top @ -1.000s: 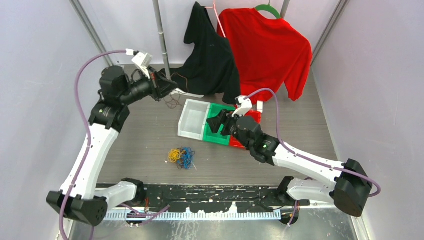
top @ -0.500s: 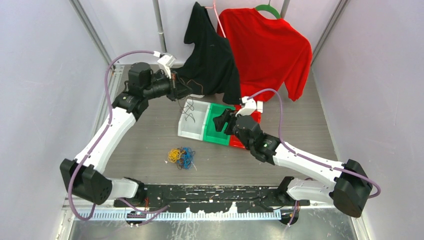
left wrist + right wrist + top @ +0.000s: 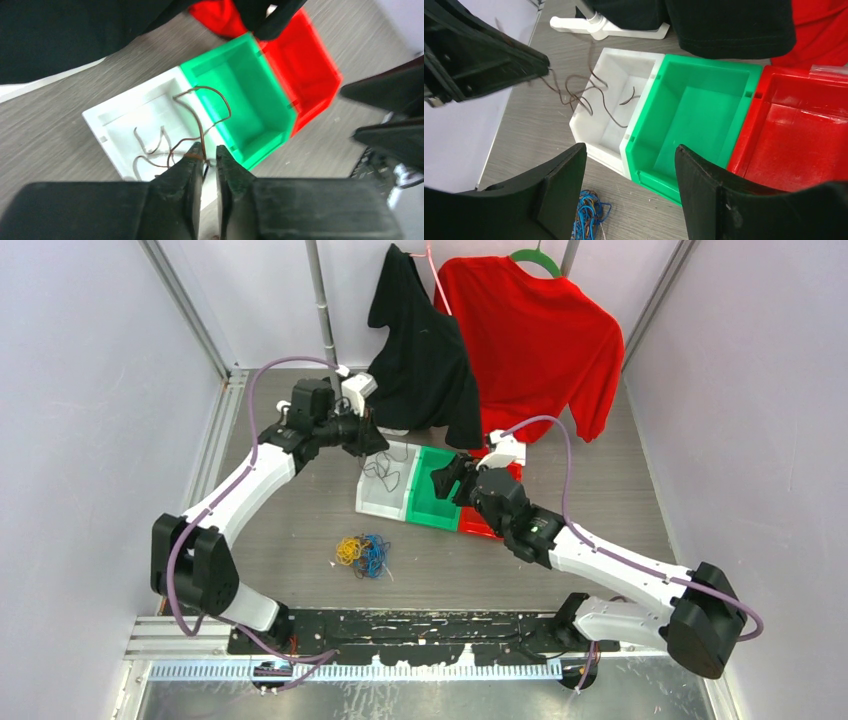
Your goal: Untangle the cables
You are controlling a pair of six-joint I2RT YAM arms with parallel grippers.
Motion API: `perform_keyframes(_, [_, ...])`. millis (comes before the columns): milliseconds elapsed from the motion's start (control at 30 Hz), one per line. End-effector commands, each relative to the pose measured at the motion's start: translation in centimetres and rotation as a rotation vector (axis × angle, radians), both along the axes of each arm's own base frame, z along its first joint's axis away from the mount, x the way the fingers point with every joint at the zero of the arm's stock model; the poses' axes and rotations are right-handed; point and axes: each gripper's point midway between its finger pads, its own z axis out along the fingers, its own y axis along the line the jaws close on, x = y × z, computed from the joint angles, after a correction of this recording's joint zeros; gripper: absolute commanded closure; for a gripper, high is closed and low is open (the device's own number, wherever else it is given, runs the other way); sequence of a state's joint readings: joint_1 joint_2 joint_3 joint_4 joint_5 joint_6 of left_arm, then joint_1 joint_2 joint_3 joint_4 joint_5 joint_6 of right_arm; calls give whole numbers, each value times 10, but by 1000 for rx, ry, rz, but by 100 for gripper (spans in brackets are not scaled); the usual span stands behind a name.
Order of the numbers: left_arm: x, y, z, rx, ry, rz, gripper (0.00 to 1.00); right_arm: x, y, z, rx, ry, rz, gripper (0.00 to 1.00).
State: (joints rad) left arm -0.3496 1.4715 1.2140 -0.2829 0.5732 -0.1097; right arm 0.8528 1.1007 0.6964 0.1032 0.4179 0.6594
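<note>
Left hand [image 3: 209, 152] and brown cable [image 3: 200, 88], now over white bin [image 3: 145, 112]

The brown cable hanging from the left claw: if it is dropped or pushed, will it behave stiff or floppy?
Probably springy rather than limp: the brown cable holds open curls while hanging from the left claw. Likely very light, being so thin. It may snag on the rim of the white bin.

Three open bins sit in a touching row on the wood-grain surface [image 3: 290, 530]: the green bin [image 3: 696, 115] in the middle, a white bin [image 3: 631, 54] on its left, a red bin [image 3: 796, 135] on its right. Behind the green bin hang a black garment [image 3: 420, 350] and a red shirt [image 3: 535, 335] on a green hanger [image 3: 535, 257].
</note>
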Motion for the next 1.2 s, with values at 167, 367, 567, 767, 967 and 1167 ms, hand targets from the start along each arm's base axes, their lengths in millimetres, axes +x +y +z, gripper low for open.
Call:
perform_keyframes(167, [14,17,-29,198,21,13,63,6,-7,34,64,-64,-18,29])
perform_keyframes(367, [22,27,-12,241,-35,59,63,5,1,32,52,-48,21,30])
perform_keyframes(567, [-22,54,-11,295,116,-8,50,-12,41,22,9,-20,203,29])
perform_keyframes(767, [-116,84,-35,316,307,-280,48,-39,89,-2,-66,-2,351,28])
perform_keyframes(967, [-174,87,-65,293,409,-383,49,-38,86,-8,-37,17,317,29])
perform_keyframes(1167, [-178,75,-80,312,371,-432,51,-38,74,-13,-32,28,269,32])
